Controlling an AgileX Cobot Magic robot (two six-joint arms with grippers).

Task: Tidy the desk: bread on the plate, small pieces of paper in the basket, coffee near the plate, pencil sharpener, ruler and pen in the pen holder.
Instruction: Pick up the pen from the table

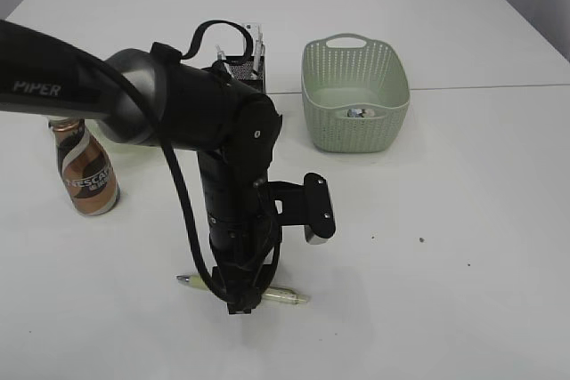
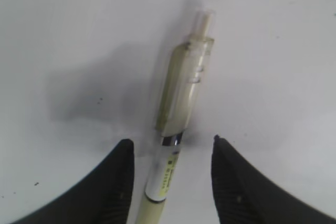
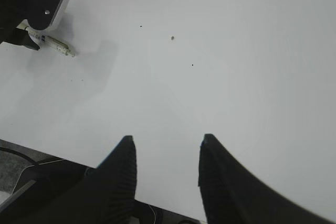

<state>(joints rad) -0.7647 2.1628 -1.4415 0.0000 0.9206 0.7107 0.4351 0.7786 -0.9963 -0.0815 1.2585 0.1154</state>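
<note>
Left wrist view: my left gripper (image 2: 170, 182) stands open, jaws straddling the pen (image 2: 176, 124) so closing will pinch its barrel. The pen lies flat near the table's front edge. My right gripper (image 3: 165, 177) hangs open, empty.

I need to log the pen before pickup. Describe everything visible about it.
The pen is a click type with a translucent olive-tinted upper barrel, clear clip and push button, a metal ring, and a pale cream lower barrel bearing small print. It lies flat on the white table, between the open fingers of the left end effector; contact with them cannot be made out.
</note>
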